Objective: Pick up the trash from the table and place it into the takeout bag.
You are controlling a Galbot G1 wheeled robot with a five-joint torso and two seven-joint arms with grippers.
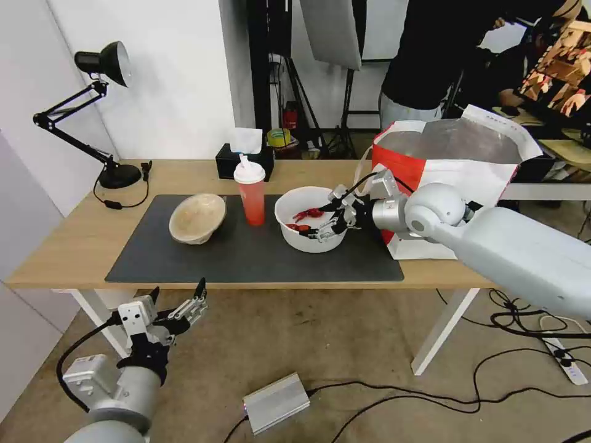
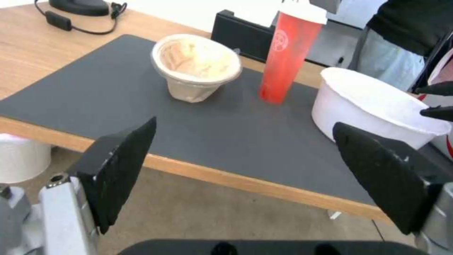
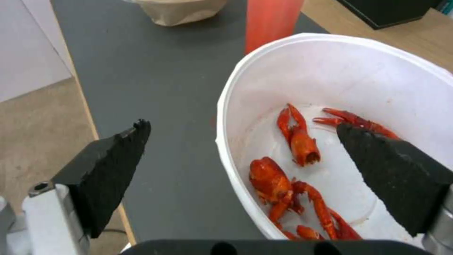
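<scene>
The white bowl (image 1: 309, 219) holding red crayfish scraps (image 3: 295, 170) sits on the grey mat (image 1: 246, 249). The right gripper (image 1: 337, 216) straddles its near rim, jaws apart, one inside and one outside. Three containers: this bowl, one red cup (image 1: 251, 192), one beige bowl (image 1: 197, 218). The left gripper (image 1: 178, 301) hangs above the table's front edge, jaws apart.

text: none legible | red cup (image 2: 286, 60): faint round logo, unreadable

Right gripper (image 1: 335, 219) extended (jaws apart).

Trash (image 1: 308, 219) — upright, on table (image 1: 74, 240)
</scene>
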